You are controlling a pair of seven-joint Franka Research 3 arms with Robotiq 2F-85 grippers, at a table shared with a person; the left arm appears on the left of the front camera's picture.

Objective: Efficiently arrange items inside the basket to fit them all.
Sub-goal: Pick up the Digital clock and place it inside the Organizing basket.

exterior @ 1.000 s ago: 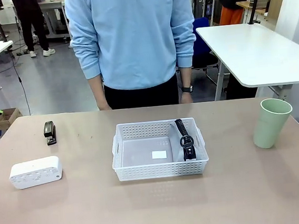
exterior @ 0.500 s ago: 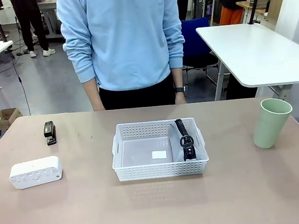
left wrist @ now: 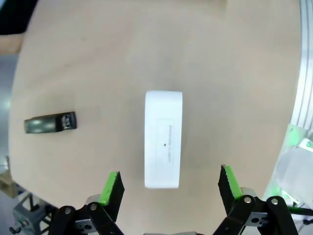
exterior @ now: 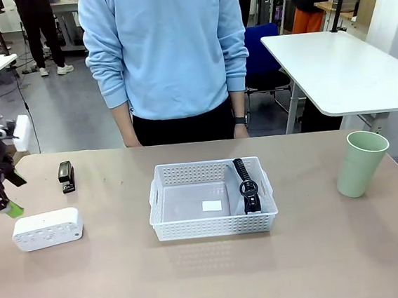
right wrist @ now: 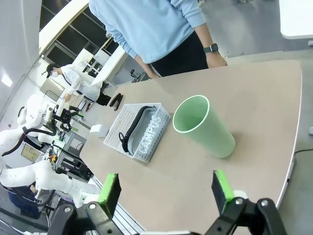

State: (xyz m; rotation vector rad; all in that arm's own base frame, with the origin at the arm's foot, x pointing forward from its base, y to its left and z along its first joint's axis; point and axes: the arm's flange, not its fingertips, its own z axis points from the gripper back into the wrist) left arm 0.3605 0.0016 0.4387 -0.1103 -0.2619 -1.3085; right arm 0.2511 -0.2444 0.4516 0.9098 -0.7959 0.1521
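Note:
The white basket (exterior: 213,221) stands mid-table with the grey pouch (exterior: 245,184) upright along its right wall. On the table's left lies the white box (exterior: 48,229), with the black stapler (exterior: 66,176) behind it. My left gripper (exterior: 4,194) hangs open just above and left of the box. In the left wrist view the box (left wrist: 164,139) lies below and between the open fingers of the left gripper (left wrist: 171,185), and the stapler (left wrist: 50,123) is to the side. The green cup (exterior: 361,163) stands at the right. My right gripper (right wrist: 166,188) is open over the table's corner, short of the cup (right wrist: 205,127).
A person in a light blue sweater (exterior: 168,46) stands at the far edge, arms hanging down. Bare tabletop (exterior: 211,274) lies in front of the basket. Another white table (exterior: 339,65) stands behind on the right. The right wrist view also takes in the basket (right wrist: 146,137) and pouch (right wrist: 132,128).
My left arm has come into the front view from the left edge and now hangs above the white box. The person has shifted slightly. The items on the table have not moved.

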